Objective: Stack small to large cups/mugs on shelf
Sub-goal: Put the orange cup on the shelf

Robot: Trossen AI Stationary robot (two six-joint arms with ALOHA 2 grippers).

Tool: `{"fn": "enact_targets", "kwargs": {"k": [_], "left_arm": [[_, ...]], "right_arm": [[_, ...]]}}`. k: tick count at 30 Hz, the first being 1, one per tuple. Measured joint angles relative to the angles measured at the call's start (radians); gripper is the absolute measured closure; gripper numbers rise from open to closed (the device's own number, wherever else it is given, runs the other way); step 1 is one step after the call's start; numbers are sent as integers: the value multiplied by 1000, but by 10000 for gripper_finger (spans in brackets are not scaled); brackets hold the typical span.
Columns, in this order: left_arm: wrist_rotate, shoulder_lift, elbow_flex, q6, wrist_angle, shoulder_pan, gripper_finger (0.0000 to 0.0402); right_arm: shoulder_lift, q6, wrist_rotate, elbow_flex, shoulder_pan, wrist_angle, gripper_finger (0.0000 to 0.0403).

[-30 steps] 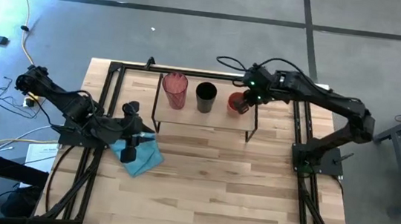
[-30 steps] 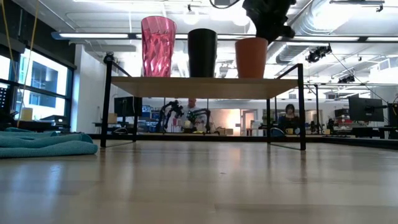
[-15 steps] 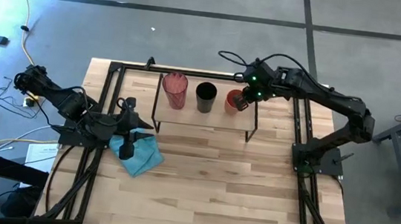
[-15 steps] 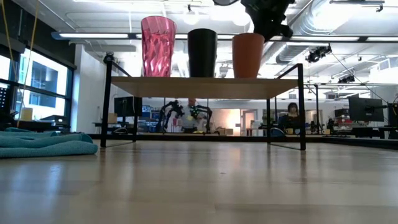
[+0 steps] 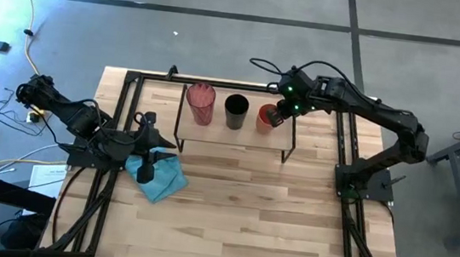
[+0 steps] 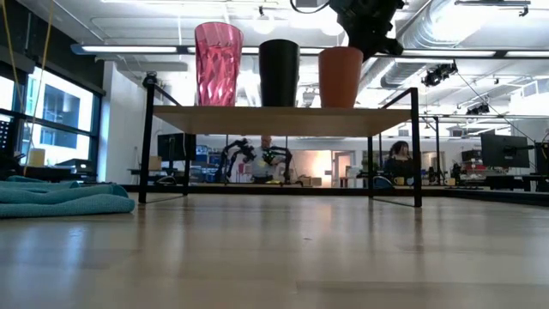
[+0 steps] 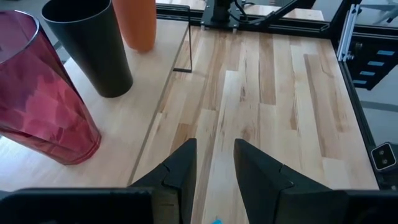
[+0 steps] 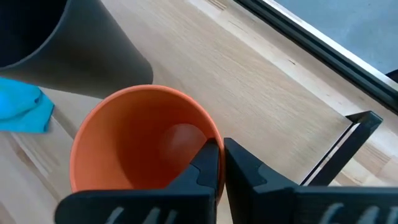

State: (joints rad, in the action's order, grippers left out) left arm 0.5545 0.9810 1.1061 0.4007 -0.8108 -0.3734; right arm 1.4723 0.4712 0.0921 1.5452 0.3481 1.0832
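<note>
Three cups stood in a row on the shelf (image 5: 212,135): pink tumbler (image 5: 200,103) left, black cup (image 5: 235,110) middle, red cup (image 5: 265,116) right. Right gripper (image 8: 219,163) pinched red cup's rim. Likely last placing step; next, let go and lift. Left gripper (image 7: 210,167) slightly parted, empty, near the cloth (image 5: 164,181). Pink tumbler cut off in left wrist view.

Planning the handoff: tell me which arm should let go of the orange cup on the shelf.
Right. Its claw already pinches the orange cup's rim on the shelf; the left claw waits over the teal cloth.
</note>
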Motion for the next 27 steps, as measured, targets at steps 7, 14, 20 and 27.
{"fn": "enact_targets", "kwargs": {"k": [7, 14, 20, 27], "left_arm": [[0, 0, 0, -1, 0, 0, 305], [0, 0, 0, -3, 0, 0, 305], [0, 0, 0, -3, 1, 0, 305], [0, 0, 0, -2, 2, 0, 305]], "right_arm": [[0, 3, -6, 0, 17, 8, 403], [0, 10, -13, 0, 39, 11, 403], [0, 10, -22, 0, 46, 5, 403], [26, -2, -27, 1, 45, 4, 403]]}}
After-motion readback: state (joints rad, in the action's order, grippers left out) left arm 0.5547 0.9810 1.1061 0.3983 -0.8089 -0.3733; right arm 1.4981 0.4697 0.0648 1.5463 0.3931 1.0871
